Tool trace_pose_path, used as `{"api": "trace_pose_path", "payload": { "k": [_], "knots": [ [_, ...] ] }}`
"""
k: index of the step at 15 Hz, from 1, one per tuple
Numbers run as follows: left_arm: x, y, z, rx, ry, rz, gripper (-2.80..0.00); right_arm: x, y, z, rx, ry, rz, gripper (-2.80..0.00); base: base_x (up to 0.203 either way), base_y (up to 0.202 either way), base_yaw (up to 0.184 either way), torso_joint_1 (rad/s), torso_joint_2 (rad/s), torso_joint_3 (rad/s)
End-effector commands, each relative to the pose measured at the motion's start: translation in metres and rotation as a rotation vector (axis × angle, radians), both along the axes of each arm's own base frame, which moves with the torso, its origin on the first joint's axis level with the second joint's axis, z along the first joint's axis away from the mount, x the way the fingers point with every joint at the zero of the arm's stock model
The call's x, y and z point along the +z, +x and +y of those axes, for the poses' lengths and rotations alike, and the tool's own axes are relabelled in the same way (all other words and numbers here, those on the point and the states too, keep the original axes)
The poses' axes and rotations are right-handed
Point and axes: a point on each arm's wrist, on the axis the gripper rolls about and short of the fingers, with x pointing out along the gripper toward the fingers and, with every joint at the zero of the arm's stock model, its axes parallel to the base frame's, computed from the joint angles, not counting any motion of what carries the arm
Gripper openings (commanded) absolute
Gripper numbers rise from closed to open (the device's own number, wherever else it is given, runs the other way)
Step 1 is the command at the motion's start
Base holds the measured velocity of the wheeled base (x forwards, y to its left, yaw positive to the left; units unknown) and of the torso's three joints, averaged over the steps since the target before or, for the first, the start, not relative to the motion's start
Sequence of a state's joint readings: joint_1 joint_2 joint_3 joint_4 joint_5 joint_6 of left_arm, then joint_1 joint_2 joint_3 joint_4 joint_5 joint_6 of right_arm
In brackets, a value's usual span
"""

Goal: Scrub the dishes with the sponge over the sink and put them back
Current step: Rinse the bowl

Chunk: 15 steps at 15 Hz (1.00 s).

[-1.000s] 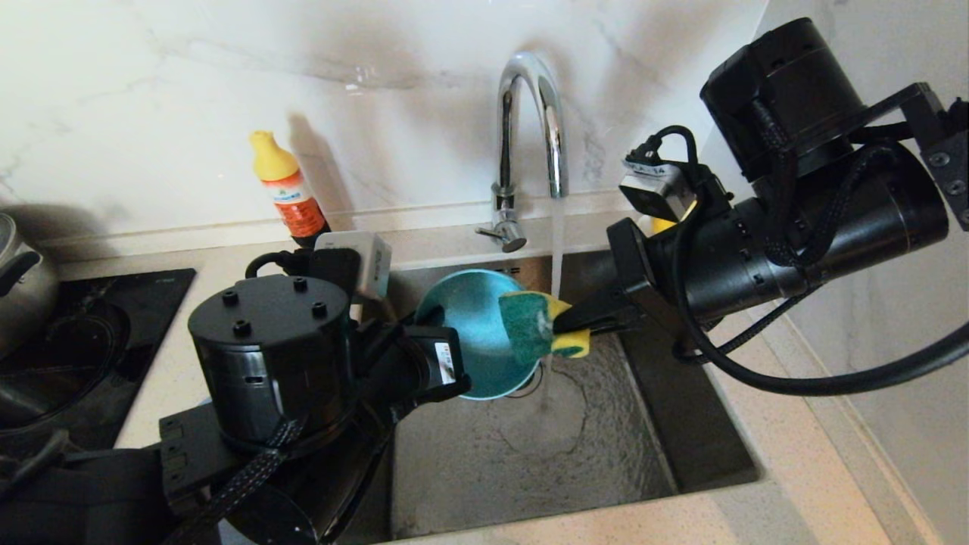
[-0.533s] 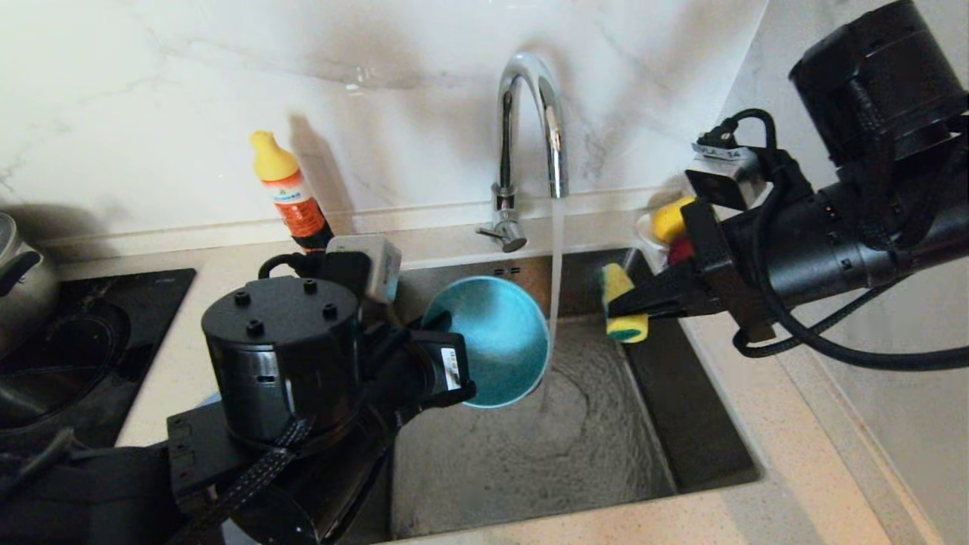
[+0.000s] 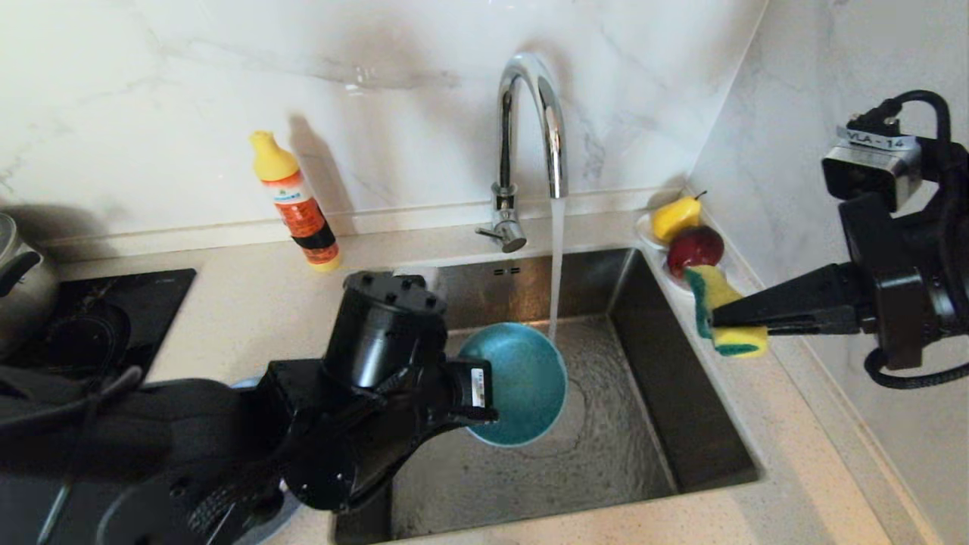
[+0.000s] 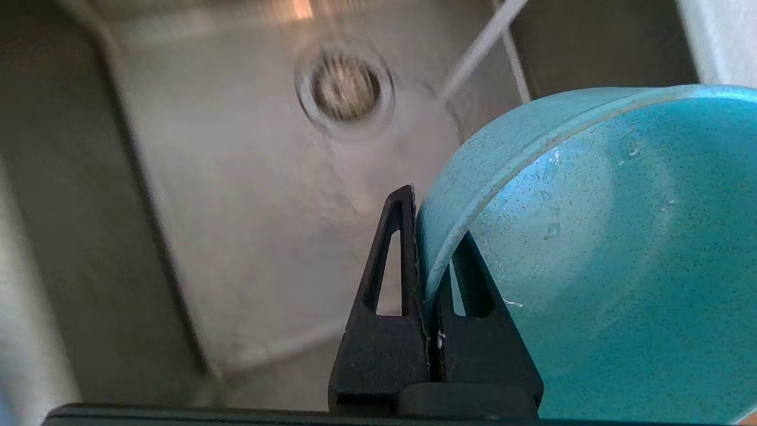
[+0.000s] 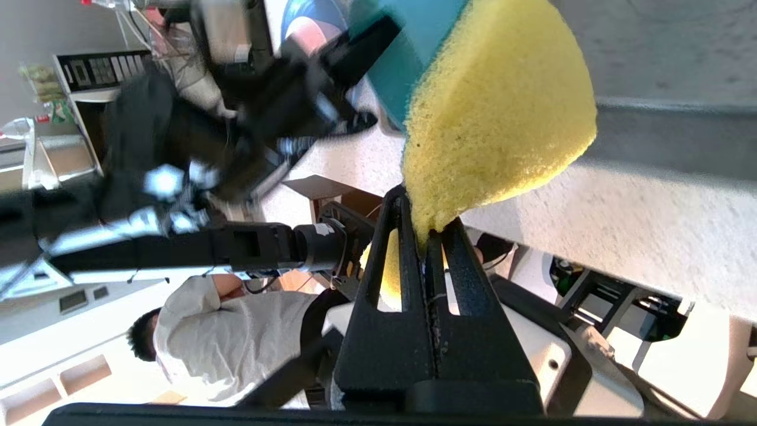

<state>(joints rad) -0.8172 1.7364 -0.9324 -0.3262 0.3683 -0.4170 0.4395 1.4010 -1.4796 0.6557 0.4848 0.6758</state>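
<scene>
The small teal bowl [image 3: 522,382] hangs tilted over the sink [image 3: 643,431], just beside the stream from the tap [image 3: 530,113]. My left gripper [image 3: 484,395] is shut on the bowl's rim, one finger inside and one outside. In the left wrist view the wet bowl [image 4: 603,248] fills the side by the gripper [image 4: 434,231], above the drain [image 4: 346,86]. My right gripper [image 3: 718,316] is shut on the yellow-and-green sponge [image 3: 718,289], held above the counter right of the sink. The sponge [image 5: 497,100] bulges past the gripper [image 5: 424,220]. A blue-grey plate [image 5: 295,15] bearing something pink shows behind my left arm.
Water runs from the tap into the basin. A small dish with a pear [image 3: 676,217] and an apple [image 3: 695,248] sits at the back right corner, just behind the sponge. An orange bottle [image 3: 291,200] stands at the back left. A cooktop [image 3: 91,341] and steel pot [image 3: 23,280] are far left.
My right gripper drew the sponge off the bowl and carried it right, out over the counter. My left arm swung the bowl nearer and lower in the sink.
</scene>
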Motion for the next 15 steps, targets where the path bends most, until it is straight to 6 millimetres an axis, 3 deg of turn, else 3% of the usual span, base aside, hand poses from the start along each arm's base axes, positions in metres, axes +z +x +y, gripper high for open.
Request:
{"api": "trace_pose_path", "payload": {
  "k": [1, 6, 15],
  "knots": [
    [-0.005, 0.028, -0.012, 0.039, -0.014, 0.124, -2.80, 0.003, -0.020, -0.011, -0.007, 0.014, -0.017, -2.80, 0.000, 0.000, 0.000, 0.000, 0.00, 0.000],
    [-0.036, 0.093, -0.034, 0.198, -0.088, 0.275, -2.80, -0.002, -0.027, -0.015, -0.016, 0.010, -0.010, -2.80, 0.000, 0.000, 0.000, 0.000, 0.00, 0.000],
    [-0.035, 0.130, -0.048, 0.250, -0.135, 0.278, -2.80, -0.015, -0.024, -0.015, -0.021, -0.010, 0.028, -2.80, 0.000, 0.000, 0.000, 0.000, 0.00, 0.000]
  ]
}}
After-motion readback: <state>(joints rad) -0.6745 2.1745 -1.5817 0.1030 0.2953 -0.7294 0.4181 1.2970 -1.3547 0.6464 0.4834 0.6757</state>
